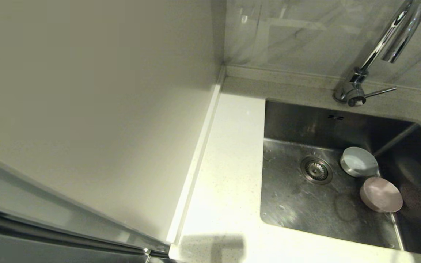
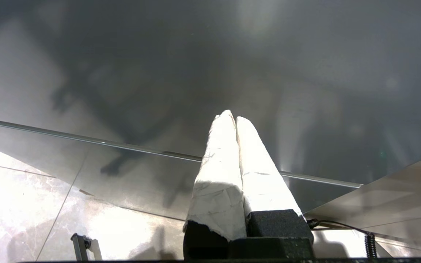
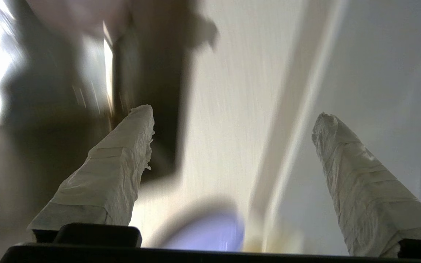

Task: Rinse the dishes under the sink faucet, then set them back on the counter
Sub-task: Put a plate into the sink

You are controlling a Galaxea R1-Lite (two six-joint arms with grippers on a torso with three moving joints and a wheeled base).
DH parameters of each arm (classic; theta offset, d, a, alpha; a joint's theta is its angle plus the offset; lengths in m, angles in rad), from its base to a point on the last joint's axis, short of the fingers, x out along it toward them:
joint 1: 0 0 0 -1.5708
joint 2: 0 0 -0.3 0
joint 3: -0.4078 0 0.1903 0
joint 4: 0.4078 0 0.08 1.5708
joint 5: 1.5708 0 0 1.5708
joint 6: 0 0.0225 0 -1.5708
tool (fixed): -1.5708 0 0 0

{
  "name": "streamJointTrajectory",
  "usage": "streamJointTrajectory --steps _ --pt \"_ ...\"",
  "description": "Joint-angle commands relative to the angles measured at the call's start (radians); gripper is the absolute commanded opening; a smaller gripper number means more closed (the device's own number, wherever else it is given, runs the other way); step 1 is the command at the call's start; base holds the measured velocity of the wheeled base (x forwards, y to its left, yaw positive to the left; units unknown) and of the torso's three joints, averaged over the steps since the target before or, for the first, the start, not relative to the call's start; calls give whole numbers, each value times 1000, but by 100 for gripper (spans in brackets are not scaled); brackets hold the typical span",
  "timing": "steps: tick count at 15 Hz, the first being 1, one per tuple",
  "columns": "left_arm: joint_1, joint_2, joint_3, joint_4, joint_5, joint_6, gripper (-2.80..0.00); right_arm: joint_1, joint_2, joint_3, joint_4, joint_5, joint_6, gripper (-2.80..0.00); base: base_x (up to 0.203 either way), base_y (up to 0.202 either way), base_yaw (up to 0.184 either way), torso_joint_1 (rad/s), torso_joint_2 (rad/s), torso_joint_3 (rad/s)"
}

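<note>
Two bowls lie in the sink [image 1: 291, 204], so most of the job looks undone. The table [image 1: 228, 164] beside the basin is bare in the head view. The faucet [image 1: 382, 47] shows no water running. A lilac blur, probably the plate [image 3: 210, 233], sits low in the right wrist view on a pale surface that may be the table; I cannot tell whether it has been rinsed. The pink bowl [image 1: 380, 194] leans near the sink's right side, with the blue bowl [image 1: 358, 161] just beyond it, near the drain. The right claw [image 3: 232, 120] is spread wide and holds nothing. The left claw [image 2: 231, 118] is parked away from the sink, fingers pressed together, empty.
</note>
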Motion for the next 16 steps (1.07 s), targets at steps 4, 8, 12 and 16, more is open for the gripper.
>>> streamJointTrajectory --steps 4,8,12,16 --pt "0 0 3 0 0 0 -280 -37 -70 7 256 -73 267 0 0 0 0 0 0 0" --pt "0 0 3 0 0 0 -280 -49 -79 53 270 -73 584 0 0 0 0 0 0 0" --pt "0 0 3 0 0 0 -280 -147 -76 86 261 -81 808 0 0 0 0 0 0 0" --pt "0 0 2 0 0 0 -280 -435 -39 126 160 -65 912 0 0 0 0 0 0 0"
